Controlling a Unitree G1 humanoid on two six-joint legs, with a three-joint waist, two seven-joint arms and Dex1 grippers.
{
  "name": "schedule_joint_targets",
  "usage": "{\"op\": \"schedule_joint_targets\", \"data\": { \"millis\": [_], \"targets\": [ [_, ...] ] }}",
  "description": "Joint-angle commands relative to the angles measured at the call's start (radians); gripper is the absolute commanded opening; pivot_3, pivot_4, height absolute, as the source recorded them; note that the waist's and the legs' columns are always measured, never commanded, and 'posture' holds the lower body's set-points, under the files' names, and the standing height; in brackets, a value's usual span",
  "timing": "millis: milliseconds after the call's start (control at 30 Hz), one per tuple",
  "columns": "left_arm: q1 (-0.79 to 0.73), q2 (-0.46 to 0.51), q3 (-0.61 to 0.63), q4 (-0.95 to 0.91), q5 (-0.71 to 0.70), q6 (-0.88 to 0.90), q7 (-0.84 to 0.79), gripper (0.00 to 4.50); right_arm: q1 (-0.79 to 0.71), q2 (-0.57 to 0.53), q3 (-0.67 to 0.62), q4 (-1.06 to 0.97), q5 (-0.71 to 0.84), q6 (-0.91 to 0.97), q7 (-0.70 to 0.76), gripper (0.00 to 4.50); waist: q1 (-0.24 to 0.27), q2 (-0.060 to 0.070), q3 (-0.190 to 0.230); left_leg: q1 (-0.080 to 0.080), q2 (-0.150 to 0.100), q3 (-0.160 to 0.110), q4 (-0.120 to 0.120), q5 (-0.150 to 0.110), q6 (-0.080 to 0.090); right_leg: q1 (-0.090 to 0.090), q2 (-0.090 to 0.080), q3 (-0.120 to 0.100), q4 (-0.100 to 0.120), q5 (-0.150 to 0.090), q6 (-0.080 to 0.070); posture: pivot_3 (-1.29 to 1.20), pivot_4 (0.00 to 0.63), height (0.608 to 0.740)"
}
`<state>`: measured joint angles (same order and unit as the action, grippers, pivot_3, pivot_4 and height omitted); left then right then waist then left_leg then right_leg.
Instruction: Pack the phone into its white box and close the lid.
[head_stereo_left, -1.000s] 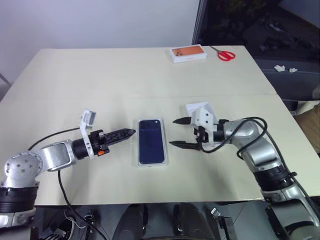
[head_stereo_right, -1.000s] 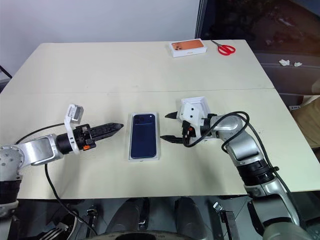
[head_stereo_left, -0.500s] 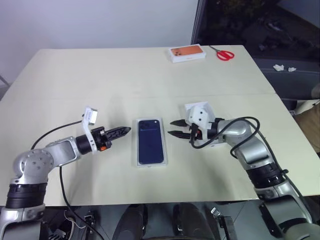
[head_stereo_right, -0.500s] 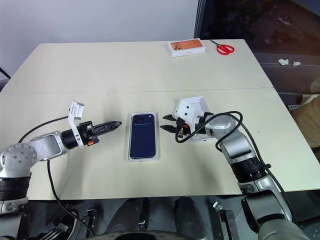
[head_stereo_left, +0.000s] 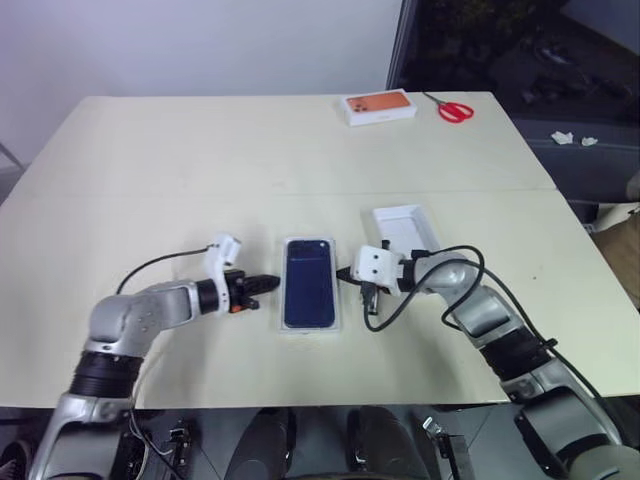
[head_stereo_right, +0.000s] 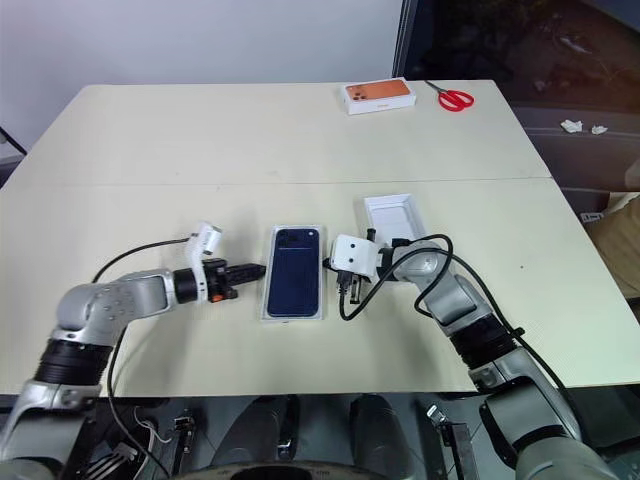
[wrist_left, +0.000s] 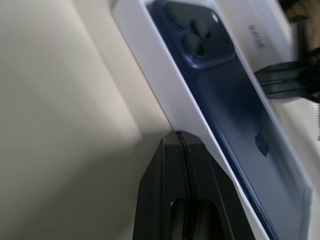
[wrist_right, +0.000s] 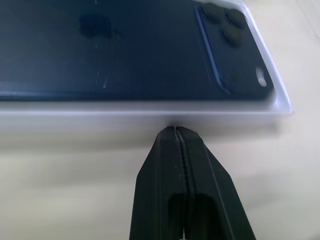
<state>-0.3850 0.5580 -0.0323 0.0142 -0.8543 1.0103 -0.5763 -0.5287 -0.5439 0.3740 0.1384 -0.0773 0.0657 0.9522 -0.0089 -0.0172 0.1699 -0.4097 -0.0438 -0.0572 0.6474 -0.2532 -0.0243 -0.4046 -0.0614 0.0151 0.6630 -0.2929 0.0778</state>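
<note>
Left eye view puts the white box (head_stereo_left: 344, 300) at the centre of the frame on the pale surface (head_stereo_left: 200, 170); the phone (head_stereo_left: 309, 294) appears to lie in it, dark back up and camera cluster at the far end, though I cannot rule out that this dark face is a print. An open white piece (head_stereo_left: 405, 222), probably the lid lying inside up, sits just right of and above the box; if so, the closing step is not yet done.

Left tool (head_stereo_left: 270, 284) is clenched on nothing, tip right by the box's left long edge; right tool (head_stereo_left: 347, 272) is likewise clenched and empty at the right long edge. Each wrist view shows a tip up against the white wall; whether it actually touches I cannot tell.

Risks, as I judge them:
- uneven pressure from the two clenched tips could slide or spin the light box rather than square it
- a tip riding under the rim could tilt the box and let the glossy phone slip out
- the right arm's looping cable (head_stereo_left: 385, 310) hangs close to the box and could drag it
- the probable lid sits behind the right wrist; a careless swing might knock it away
</note>
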Motion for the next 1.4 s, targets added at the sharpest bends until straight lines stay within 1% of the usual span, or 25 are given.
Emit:
{"op": "schedule_joint_targets", "data": {
  "millis": [33,100,267,433,633,933,1200,1333,1367,1400],
  "targets": [
    [-0.038,-0.038,-0.096,-0.043,0.027,0.052,-0.05,0.0,0.02,-0.056,-0.035,-0.051,0.04,-0.026,0.075,0.03,0.006,0.0,0.0,0.0,0.0,0.0,0.0,0.0,0.0,0.001,0.0,0.0,0.0,0.0,0.0,0.0,0.15,0.74],
    [-0.072,-0.081,-0.105,-0.024,0.033,0.068,-0.062,0.0,0.032,-0.094,-0.067,-0.061,0.074,-0.008,0.113,0.03,0.016,0.0,0.0,0.0,-0.001,0.0,0.001,-0.001,0.002,0.002,-0.001,0.0,0.0,0.0,0.0,0.0,0.15,0.74],
    [-0.126,-0.15,-0.12,0.021,0.081,0.067,-0.09,0.0,0.044,-0.157,-0.104,-0.045,0.078,-0.022,0.152,0.03,0.019,0.0,0.0,0.0,-0.001,0.0,0.002,-0.001,0.002,0.002,-0.001,0.0,-0.001,0.0,0.0,0.0,0.15,0.74],
    [-0.188,-0.209,-0.127,0.093,0.133,0.045,-0.115,0.0,0.072,-0.191,-0.137,-0.047,0.082,-0.022,0.168,0.03,0.019,0.0,0.0,0.0,-0.001,0.0,0.002,0.0,0.0,0.002,0.0,0.0,-0.001,0.0,0.0,0.0,0.15,0.74],
    [-0.208,-0.257,-0.13,0.138,0.197,0.011,-0.135,0.0,0.09,-0.209,-0.155,-0.055,0.08,-0.027,0.18,0.03,0.021,0.0,0.0,0.0,-0.001,0.0,0.002,0.001,-0.001,0.002,0.0,-0.001,-0.001,0.0,0.0,0.0,0.15,0.74],
    [-0.186,-0.238,-0.121,0.096,0.216,0.039,-0.179,0.0,0.071,-0.195,-0.161,-0.035,0.074,-0.038,0.168,0.03,0.019,0.0,0.0,0.0,-0.001,0.0,0.002,0.001,-0.001,0.003,0.0,-0.001,-0.001,0.0,0.0,0.0,0.15,0.74],
    [-0.167,-0.23,-0.103,0.078,0.226,0.039,-0.176,0.0,0.063,-0.193,-0.164,-0.026,0.072,-0.044,0.168,0.03,0.018,0.0,0.0,0.0,-0.001,0.0,0.002,0.001,-0.001,0.003,0.0,-0.001,-0.001,0.0,0.0,0.0,0.15,0.74],
    [-0.165,-0.215,-0.072,0.072,0.218,0.032,-0.182,0.0,0.041,-0.192,-0.2,-0.035,0.137,0.05,0.193,0.03,0.017,0.0,0.0,0.0,-0.001,0.0,0.002,0.001,-0.001,0.002,0.0,0.0,0.0,0.0,0.0,0.0,0.15,0.74],
    [-0.165,-0.215,-0.06,0.074,0.214,0.031,-0.179,0.53,0.033,-0.194,-0.204,-0.031,0.138,0.056,0.19,0.55,0.015,0.0,0.0,0.0,-0.001,0.0,0.002,0.001,-0.001,0.002,0.0,0.0,0.0,0.0,0.0,0.0,0.15,0.74],
    [-0.165,-0.207,-0.053,0.068,0.209,0.035,-0.187,0.81,0.022,-0.199,-0.207,-0.026,0.138,0.054,0.189,0.85,0.015,0.0,0.0,0.0,-0.001,0.0,0.002,0.001,-0.001,0.002,0.0,0.0,0.0,0.0,0.0,0.0,0.15,0.74]
  ]
}}
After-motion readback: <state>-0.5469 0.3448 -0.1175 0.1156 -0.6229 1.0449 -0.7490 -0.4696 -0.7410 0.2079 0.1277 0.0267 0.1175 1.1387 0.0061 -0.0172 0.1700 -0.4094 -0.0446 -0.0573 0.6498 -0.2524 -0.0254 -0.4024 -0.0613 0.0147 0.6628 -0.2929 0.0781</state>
